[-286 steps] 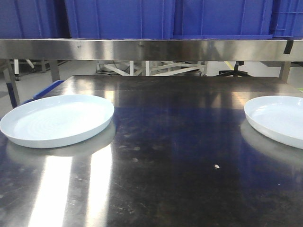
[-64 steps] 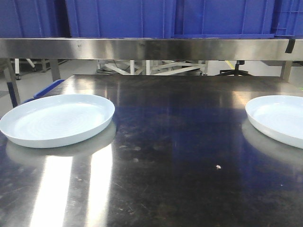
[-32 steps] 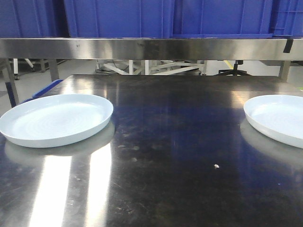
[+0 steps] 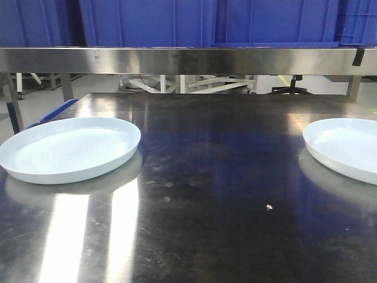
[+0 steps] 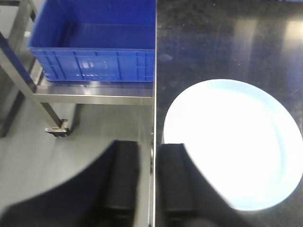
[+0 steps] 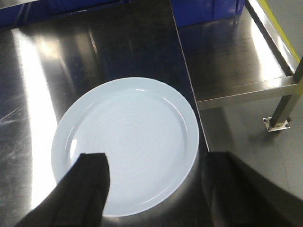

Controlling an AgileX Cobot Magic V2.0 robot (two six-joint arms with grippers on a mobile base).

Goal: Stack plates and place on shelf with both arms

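Two pale bluish-white plates lie apart on the steel table: the left plate (image 4: 70, 148) and the right plate (image 4: 344, 147), which is cut off by the frame edge. Neither arm shows in the front view. In the left wrist view my left gripper (image 5: 147, 144) hovers over the table's left edge beside the left plate (image 5: 232, 146), with a narrow empty gap between its fingers (image 5: 122, 175). My right gripper (image 6: 154, 156) hangs wide open above the near part of the right plate (image 6: 125, 142), holding nothing. The steel shelf (image 4: 188, 61) runs across the back above the table.
Blue bins (image 4: 147, 23) stand in a row on the shelf. Left of the table, a blue crate (image 5: 94, 47) sits on a lower steel cart (image 5: 94, 98). To the right of the table edge is a lower steel surface (image 6: 236, 52).
Both plates lie where they were. The front view has only shifted by a few pixels.
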